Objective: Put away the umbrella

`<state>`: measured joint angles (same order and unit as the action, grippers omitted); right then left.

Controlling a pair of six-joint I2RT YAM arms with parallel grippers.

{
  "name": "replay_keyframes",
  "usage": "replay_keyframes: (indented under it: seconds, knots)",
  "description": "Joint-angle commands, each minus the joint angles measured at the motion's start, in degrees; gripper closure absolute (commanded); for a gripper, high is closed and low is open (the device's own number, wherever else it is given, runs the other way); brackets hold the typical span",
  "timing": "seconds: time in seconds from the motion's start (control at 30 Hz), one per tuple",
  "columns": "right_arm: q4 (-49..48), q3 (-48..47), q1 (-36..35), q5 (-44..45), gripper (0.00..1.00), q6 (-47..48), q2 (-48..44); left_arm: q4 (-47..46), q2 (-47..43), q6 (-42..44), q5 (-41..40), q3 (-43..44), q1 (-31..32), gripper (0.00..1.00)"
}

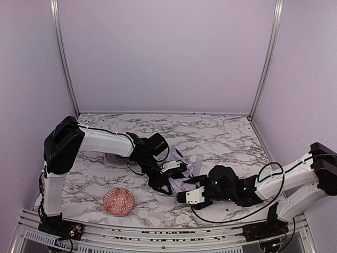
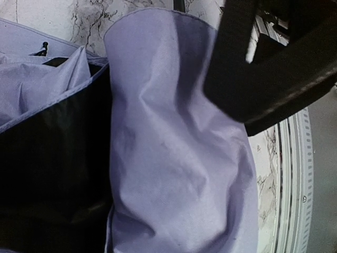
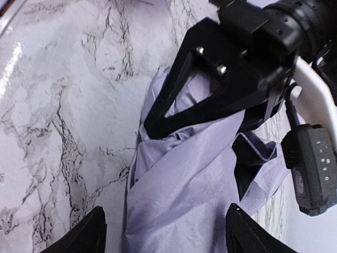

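You are pinning the crumpled umbrella (image 3: 179,174) near the middle of the table (image 1: 221,132) with your left gripper (image 1: 163,184) clamping narrowly on its fabric, seemingly so it cannot slide while your right gripper (image 3: 167,225), gaping wide and holding nothing, is straddling the folds to gather them.

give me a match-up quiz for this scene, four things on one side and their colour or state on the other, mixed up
Things:
1. umbrella
2. bowl
3. left gripper
4. right gripper

Colour or state:
a. red, patterned
b. open, fingers wide apart, holding nothing
c. lavender, crumpled
d. shut on the umbrella's fabric

Pairs: 1-c, 2-a, 3-d, 4-b
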<state>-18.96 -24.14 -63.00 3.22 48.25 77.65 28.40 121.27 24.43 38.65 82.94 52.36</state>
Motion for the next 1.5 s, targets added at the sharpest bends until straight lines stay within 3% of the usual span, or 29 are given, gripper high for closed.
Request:
replay_keyframes:
  seconds: [0.0,0.2,0.33,0.43,0.53,0.63,0.7,0.8,0.97,1.13,1.33,1.37,1.47]
  knots:
    - [-2.9,-4.2,-0.5,6.6,0.25,5.8,5.2,11.4,4.8,-0.7,1.8,-1.8,-0.1,0.83]
    - [0.4,-7.1,-0.5,11.0,0.27,7.5,13.3,13.1,6.5,0.6,6.1,-0.1,-0.4,0.83]
    - [3.8,-9.7,-0.5,14.7,0.35,6.8,17.5,14.9,7.1,2.9,10.2,1.2,-0.6,0.84]
    - [6.2,-11.0,-0.5,15.7,0.47,7.2,19.2,16.2,6.8,5.4,13.2,1.5,-0.7,0.84]
    - [8.1,-12.3,-0.5,16.2,0.67,6.6,19.8,17.9,7.0,7.8,15.4,2.4,-1.1,0.84]
    - [10.3,-13.1,-0.5,15.6,0.78,5.8,19.5,18.2,6.4,8.3,15.9,2.9,-2.0,0.70]
    - [12.0,-13.5,-0.5,15.1,0.83,4.0,18.8,17.8,4.4,8.4,15.3,2.5,-2.8,0.53]
    - [12.8,-12.8,-0.4,13.6,0.87,3.3,17.6,10.4,-0.8,2.7,8.2,-0.2,-4.0,0.34]
    - [13.4,-12.9,0.5,11.7,0.94,0.2,14.1,0.8,-10.1,-4.8,-2.6,-3.4,-6.4,0.22]
    - [13.5,-14.0,5.9,2.7,1.00,-5.2,5.8,-12.6,-21.8,-9.3,-13.9,-13.3,-8.4,0.21]
    - [13.3,-18.8,17.9,-12.5,1.00,-13.5,-2.7,-29.9,-35.6,-10.5,-19.3,-26.6,-8.7,0.23]
    - [13.8,-20.1,19.2,-14.8,1.00,-14.4,-3.6,-32.9,-36.8,-11.4,-18.1,-28.2,-8.6,0.27]
    - [14.6,-23.6,22.2,-20.4,1.00,-16.6,-5.7,-42.2,-37.8,-13.9,-15.6,-32.1,-6.5,0.52]
